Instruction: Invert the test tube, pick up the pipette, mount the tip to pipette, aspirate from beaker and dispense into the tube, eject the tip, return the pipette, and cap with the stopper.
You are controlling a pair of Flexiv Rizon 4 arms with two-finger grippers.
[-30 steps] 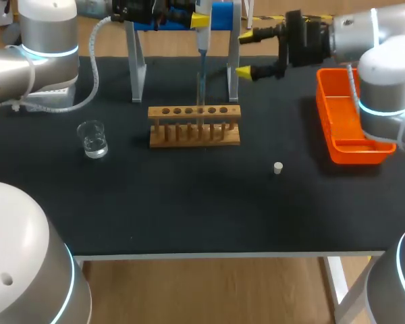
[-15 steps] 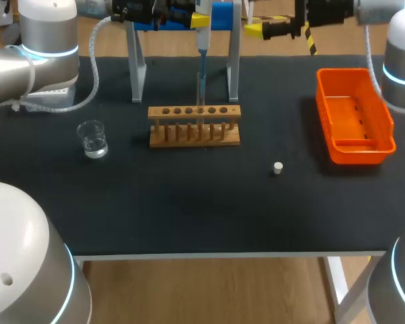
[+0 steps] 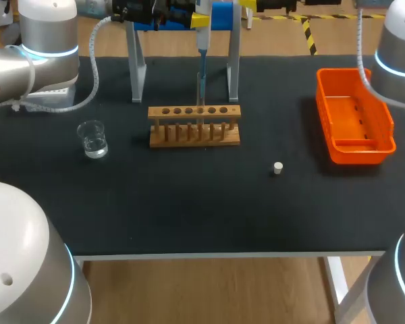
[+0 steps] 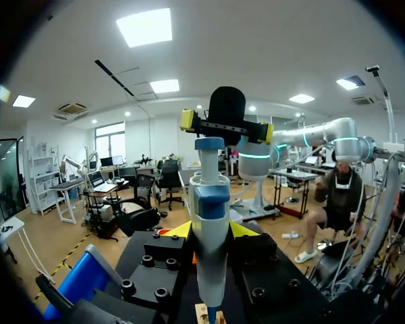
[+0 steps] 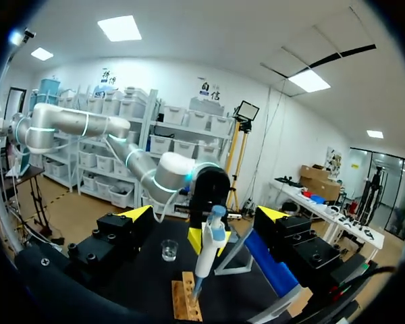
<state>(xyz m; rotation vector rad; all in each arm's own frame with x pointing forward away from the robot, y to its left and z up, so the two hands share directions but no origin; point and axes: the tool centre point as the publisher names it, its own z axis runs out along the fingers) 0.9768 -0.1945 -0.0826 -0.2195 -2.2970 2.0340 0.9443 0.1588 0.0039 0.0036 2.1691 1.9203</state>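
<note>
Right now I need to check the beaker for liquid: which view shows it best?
The head view: the beaker shows whole from above, clear liquid in its bottom. The right wrist view shows it small, beyond the rack. The left wrist view does not show it.

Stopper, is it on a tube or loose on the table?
Loose. The stopper sits alone on the black table, apart from the rack, capping nothing.

Silver-grey arms [image 3: 27, 67], cyan-lit joint rings [image 3: 48, 50], black yellow-tipped fingers [image 5: 140, 213].
</note>
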